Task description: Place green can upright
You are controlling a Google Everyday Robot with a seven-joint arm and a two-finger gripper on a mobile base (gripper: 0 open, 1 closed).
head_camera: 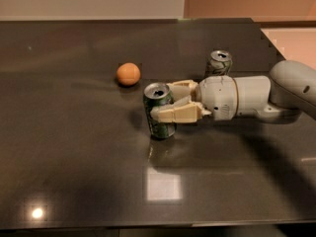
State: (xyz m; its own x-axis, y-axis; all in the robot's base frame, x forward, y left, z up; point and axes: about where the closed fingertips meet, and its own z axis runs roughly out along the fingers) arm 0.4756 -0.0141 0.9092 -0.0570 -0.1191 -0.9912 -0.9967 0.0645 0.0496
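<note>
Two cans on the dark glossy worktop [74, 157]. The green can [159, 113] sits left of centre, base down on the worktop with its reflection right under it. Long axis vertical, maybe leaning a touch. Its silver top faces up and shows a dark opening; contents cannot be told. The second can [218, 62] stands upright further back and to the right, partly hidden by the arm [247, 95], silver top up, contents also not visible. It is well apart from the green can. The gripper [165, 102] comes in from the right, level with the green can's upper half. Its beige fingers [177, 113] are opening around the can, the near finger across the can's front side and the far finger behind it, so the can is between them. One orange ball [128, 74] lies on the worktop behind and to the left of the green can, near it but not touching. Count: two cans, one ball, one gripper, one arm.
</note>
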